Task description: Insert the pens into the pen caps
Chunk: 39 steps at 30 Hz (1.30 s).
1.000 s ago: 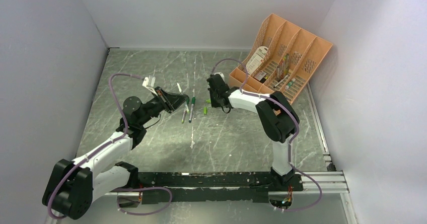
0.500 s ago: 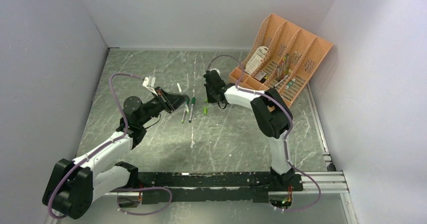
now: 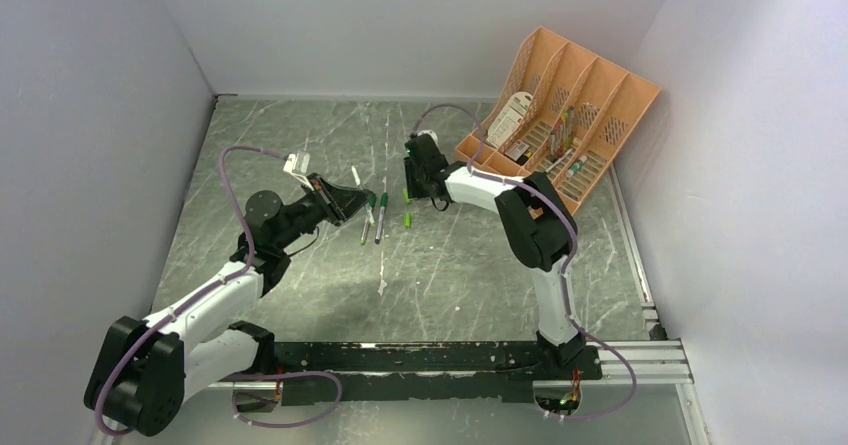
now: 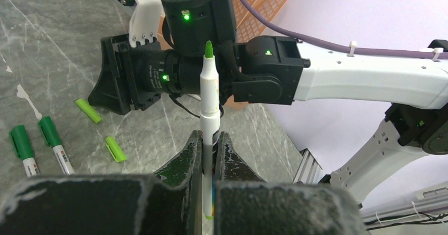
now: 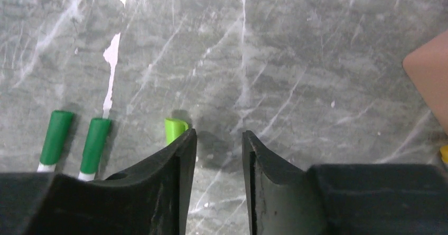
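White-barrelled pen (image 4: 210,105) with a bright green tip pointing to the far side of the bench, held level and clenched toward the rear of its barrel in the left hand (image 4: 210,153); the barrel's rear end runs between the two black fingers (image 4: 190,158), clear of the bench (image 3: 450,275). Two loose light green caps lie on the bench beyond it. The first cap (image 5: 174,128) sits just beside one fingertip of the right hand (image 5: 218,140), outside the gap and partly hidden by that finger; whether it touches, cannot tell. The second cap (image 4: 115,149) lies near the first, on the side toward the arm bases. Right hand is released: fingers spread, low over the bench, only bare marble showing between them. Two more pens (image 4: 21,149) (image 4: 54,142) lie side by side on the bench just left of the caps, roughly parallel, each wearing a darker green cap on its far end. In the top view both hands meet near the bench's middle, facing each other, the pens and caps between them. Orange slotted organizer (image 3: 600,95) holding mixed stationery stands at the far right corner, well apart from the pens.
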### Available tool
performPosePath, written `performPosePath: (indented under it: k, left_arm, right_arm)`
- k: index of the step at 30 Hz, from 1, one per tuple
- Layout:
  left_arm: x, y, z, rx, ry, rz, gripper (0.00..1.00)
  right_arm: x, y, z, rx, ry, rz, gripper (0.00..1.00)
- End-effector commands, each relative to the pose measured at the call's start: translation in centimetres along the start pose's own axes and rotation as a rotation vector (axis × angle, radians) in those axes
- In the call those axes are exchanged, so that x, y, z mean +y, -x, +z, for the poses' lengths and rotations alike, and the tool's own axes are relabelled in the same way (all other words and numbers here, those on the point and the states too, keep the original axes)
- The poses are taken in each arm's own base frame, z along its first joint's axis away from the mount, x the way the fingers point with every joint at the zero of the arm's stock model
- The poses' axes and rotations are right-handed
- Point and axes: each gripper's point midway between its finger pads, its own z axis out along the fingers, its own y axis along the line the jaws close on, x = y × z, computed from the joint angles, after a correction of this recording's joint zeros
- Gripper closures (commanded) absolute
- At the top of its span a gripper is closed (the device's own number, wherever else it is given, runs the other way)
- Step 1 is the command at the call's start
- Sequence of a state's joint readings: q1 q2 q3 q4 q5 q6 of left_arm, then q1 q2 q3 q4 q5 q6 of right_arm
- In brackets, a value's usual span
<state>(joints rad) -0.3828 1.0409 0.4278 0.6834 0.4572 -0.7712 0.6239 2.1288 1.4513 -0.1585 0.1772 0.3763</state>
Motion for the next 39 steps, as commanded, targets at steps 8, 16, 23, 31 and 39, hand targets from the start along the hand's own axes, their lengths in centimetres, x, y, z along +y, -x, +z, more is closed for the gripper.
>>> performPosePath:
  k: [8,16,23,31,39]
  left_arm:
    - [-0.7,0.7,-0.1,-0.021,-0.033,0.017,0.93]
    - [-0.7,0.7,-0.4,-0.025,-0.025,0.021,0.93]
    - [-0.6,0.7,-0.3,-0.025,-0.023,0.023,0.93]
    - [-0.6,0.7,-0.2,-0.024,-0.029,0.018,0.93]
    - [-0.5,0.5,-0.2,-0.021,-0.028,0.016,0.93]
  right_arm:
    - [2.2,0.7,-1.5,-0.059,0.028,0.011,0.56]
    - [4.2,0.1,-0.9,-0.04,0.052,-0.056,0.54]
    - [4.8,0.8,-1.9,-0.085,0.083,-0.061,0.54]
    - [5.6,-0.7,-1.3,-0.029,0.114,-0.102,0.54]
    - [6.3,-1.3,-1.0,-0.012,0.14,-0.117,0.54]
